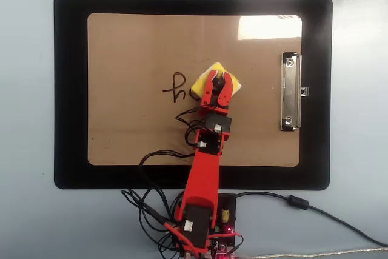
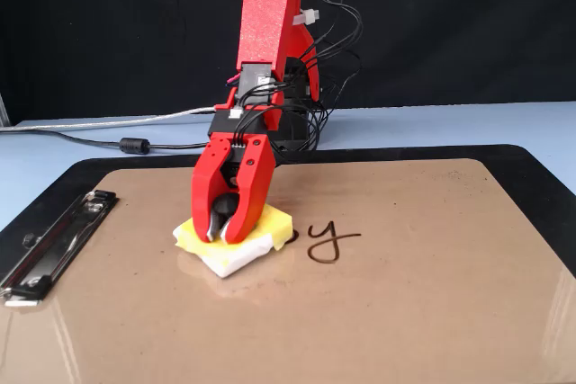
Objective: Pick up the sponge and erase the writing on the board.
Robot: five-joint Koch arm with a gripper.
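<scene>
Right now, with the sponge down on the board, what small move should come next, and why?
Probably slide the sponge sideways, leftward in the overhead view, over the writing. The claw is shut on the sponge's knob, the sponge sits flat on the board, and a "y" stands beside it unerased.

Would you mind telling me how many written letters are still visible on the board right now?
1: a single letter on the board, just right of the sponge in the fixed view. The sponge, gripped by the end effector, may hide others.

Pale blue table [image 1: 30, 222]; black mat [image 1: 70, 89] (cables [image 1: 315, 210] nearby)
</scene>
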